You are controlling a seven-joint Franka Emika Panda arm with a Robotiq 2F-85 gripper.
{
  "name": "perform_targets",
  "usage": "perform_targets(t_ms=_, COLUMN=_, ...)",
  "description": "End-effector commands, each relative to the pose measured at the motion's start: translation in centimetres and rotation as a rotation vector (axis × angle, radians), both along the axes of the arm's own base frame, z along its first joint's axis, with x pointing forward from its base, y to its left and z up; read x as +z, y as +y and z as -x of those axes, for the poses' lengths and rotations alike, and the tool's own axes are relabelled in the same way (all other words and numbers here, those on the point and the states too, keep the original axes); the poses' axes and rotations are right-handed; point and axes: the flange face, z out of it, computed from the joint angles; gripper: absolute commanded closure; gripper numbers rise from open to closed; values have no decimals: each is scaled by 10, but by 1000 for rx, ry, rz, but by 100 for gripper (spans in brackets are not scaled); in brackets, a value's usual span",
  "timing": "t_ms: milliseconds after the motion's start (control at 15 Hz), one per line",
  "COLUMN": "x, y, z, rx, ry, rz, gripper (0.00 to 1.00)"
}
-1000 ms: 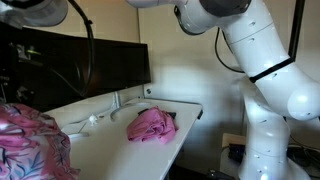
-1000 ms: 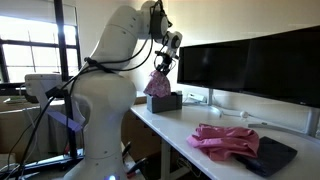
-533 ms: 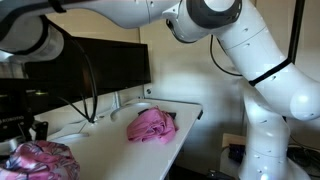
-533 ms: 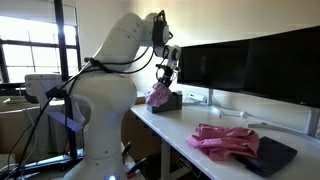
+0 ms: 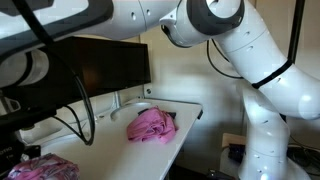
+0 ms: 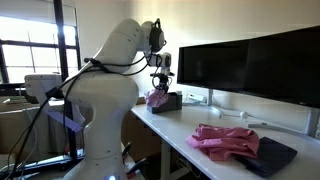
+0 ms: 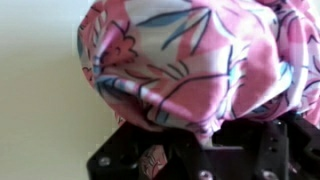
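One gripper [image 7: 200,135] enters the wrist view from 6 o'clock, showing only its black metal body with bolt heads. Its fingers are buried under fabric, and they are closed on the fabric.

Bulging out from the gripper toward 12 o'clock is one floral cloth [image 7: 190,60]. It is soft, thin and crumpled into a rounded bundle, pink with white, blue and dark leaf shapes. It fills most of the wrist view, and a pale smooth surface shows at 9 o'clock.

In an exterior view, the gripper [image 6: 160,84] points down with the floral cloth [image 6: 156,97] bunched directly below it at 6 o'clock. The cloth touches one dark blocky object [image 6: 173,101] at its 3 o'clock. I cannot tell whether the cloth lies inside or against it. Both sit on one long white desk [image 6: 175,135] with a smooth flat top.

There are two cloths in all. The second is a plain pink cloth [image 6: 225,140], rumpled and flat, well apart toward 4 o'clock. It lies partly on one dark flat pad [image 6: 275,157].

Two wide black monitors [image 6: 250,62] stand side by side along the desk's back edge.

In an exterior view, the floral cloth [image 5: 50,168] sits at 7 o'clock and the plain pink cloth [image 5: 152,125] near the centre.
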Motion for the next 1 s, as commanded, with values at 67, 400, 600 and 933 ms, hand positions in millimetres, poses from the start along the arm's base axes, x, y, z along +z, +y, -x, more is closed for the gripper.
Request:
perform_targets(t_ms=67, x=-32, y=-4, z=3, rx=-47, ry=-51, rz=105, gripper=95)
perform_targets(t_ms=400, x=-43, y=-44, z=-16, rx=-143, ry=-74, rz=193, gripper=95)
perform_targets(t_ms=600, x=-42, y=-82, z=-32, rx=-221, ry=-79, rz=247, gripper=95)
perform_targets(t_ms=933, x=-25, y=-130, z=-52, rx=-303, ry=-116, rz=351, gripper=95)
